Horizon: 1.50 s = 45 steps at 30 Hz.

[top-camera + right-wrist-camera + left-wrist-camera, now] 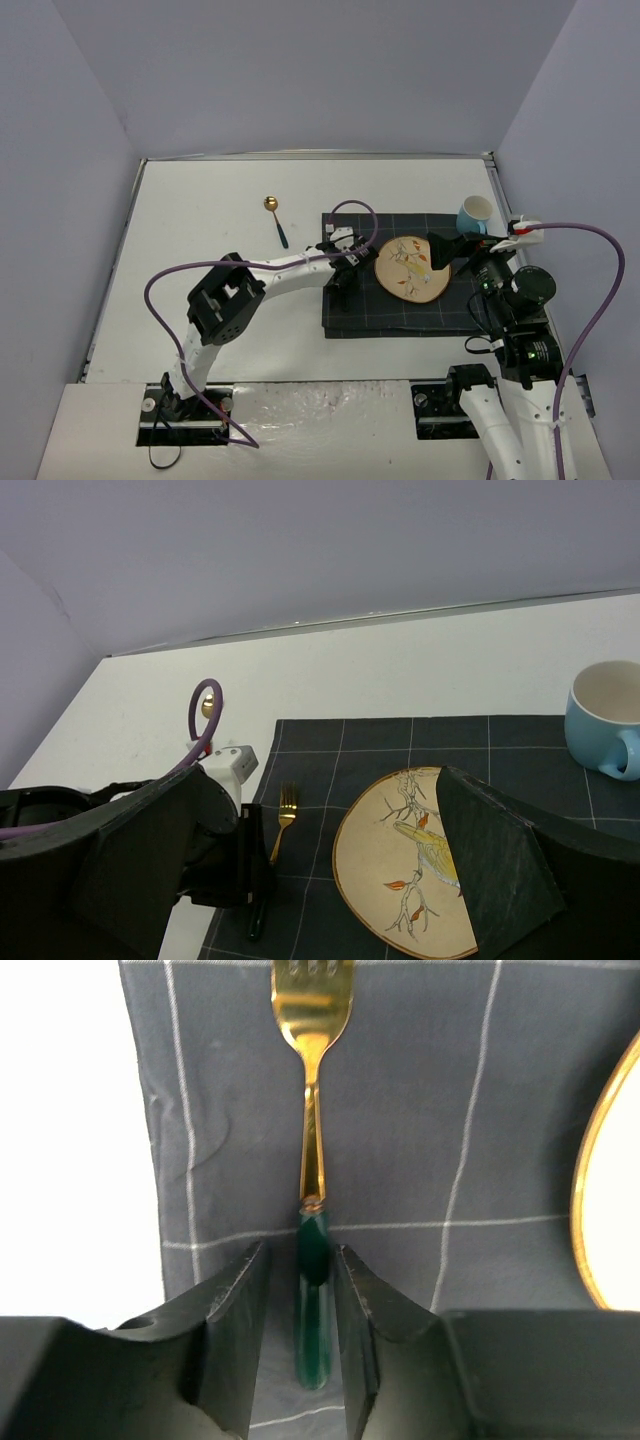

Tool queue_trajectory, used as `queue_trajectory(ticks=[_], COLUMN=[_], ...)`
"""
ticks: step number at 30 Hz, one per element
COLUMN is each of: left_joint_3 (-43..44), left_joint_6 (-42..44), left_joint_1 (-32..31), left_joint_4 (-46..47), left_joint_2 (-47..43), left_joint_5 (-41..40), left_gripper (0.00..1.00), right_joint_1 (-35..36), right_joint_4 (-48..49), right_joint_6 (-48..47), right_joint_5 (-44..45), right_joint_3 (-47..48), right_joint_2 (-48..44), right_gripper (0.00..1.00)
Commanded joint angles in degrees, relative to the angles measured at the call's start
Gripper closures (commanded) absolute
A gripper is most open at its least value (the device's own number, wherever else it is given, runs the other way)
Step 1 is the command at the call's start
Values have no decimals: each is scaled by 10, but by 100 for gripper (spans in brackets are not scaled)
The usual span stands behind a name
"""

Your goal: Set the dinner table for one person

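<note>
Gold fork, green handle inside parted left end effector.

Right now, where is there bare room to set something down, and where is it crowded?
Bare: the white table left of the spoon, the far strip behind the placemat, and the placemat's near strip below the plate. Crowded: left of the plate, where the left gripper straddles the fork, and its right, with the right gripper and mug.

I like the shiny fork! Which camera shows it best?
The left wrist view: the fork sits close up, gold with a green handle. The right wrist view shows it small; from above, the left arm hides it.
</note>
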Motion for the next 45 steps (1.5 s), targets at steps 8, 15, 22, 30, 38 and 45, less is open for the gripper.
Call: queue_trajectory(ticks=[8,15,22,30,38,45], left_joint_3=[44,21,-58,-114,-208,-248], left_joint_6=[68,152,219,349,406,414], left_joint_1=[-5,45,191,320,401,413], left_joint_4=[-64,-54,-34,-28,12,30], left_joint_2=[-112,-213,-296,-406,-502,-510], left_joint_5=[-72,-109,-48,-14,-39,-70], left_gripper=[34,3,3,3,3,3], right_joint_1=[3,4,14,117,259,348], right_joint_4=[40,40,-22,-36,-31,-18], right_joint_6=[-9,-19,-34,-56,-75,-89], right_joint_5=[-3,-38,-60,47,147,196], right_joint_3=[3,28,91,161,275,421], right_joint_2=[17,79,203,361,571,767], right_gripper=[0,0,0,0,0,2])
